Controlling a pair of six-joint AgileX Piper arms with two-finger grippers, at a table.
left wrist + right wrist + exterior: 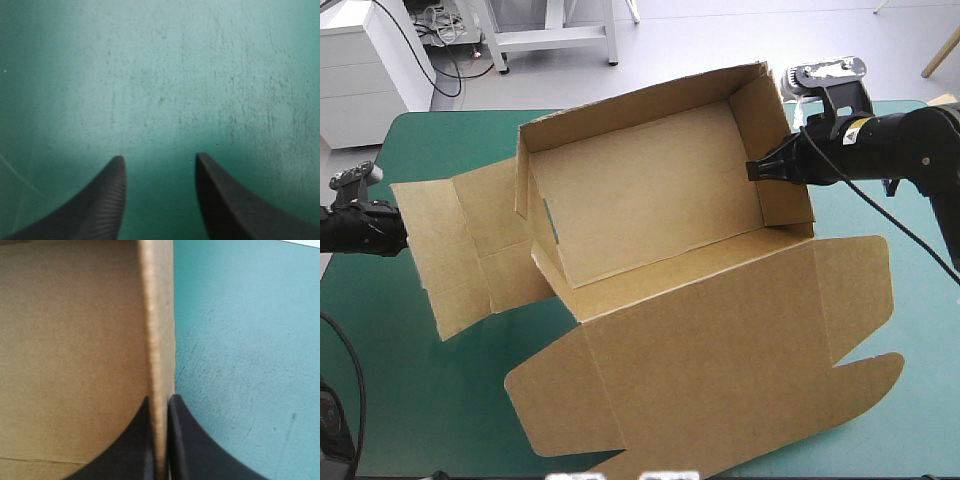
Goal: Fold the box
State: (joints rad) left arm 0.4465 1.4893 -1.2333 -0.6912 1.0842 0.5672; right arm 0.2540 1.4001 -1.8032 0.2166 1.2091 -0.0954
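High view: the brown box is held up about over the middle of the bench, above the teal-green cover. It is an open tray. Four walls stand up around a flat floor, and the tray is a little turned against the edges of the bench. The lid reaches toward the near edge of the bench, with its side flaps spread out. More flat flaps reach from the left wall of the tray toward the left edge of the bench. The right hand comes in from the right and takes the right wall of the tray at its upper rim. The left hand is low at the left edge of the bench, just beside the outer flap; here I cannot tell if it touches the board.

Left wrist view: the two black fingers of the left hand stand spread apart. Between them and ahead of them there is only the teal-green cover. No board is between the fingers.

Right wrist view: the right hand is pressed almost together, and it pinches the thin upright wall of the box between its fingers. On one side of this wall is the brown inside of the tray, on the other side the teal-green cover.
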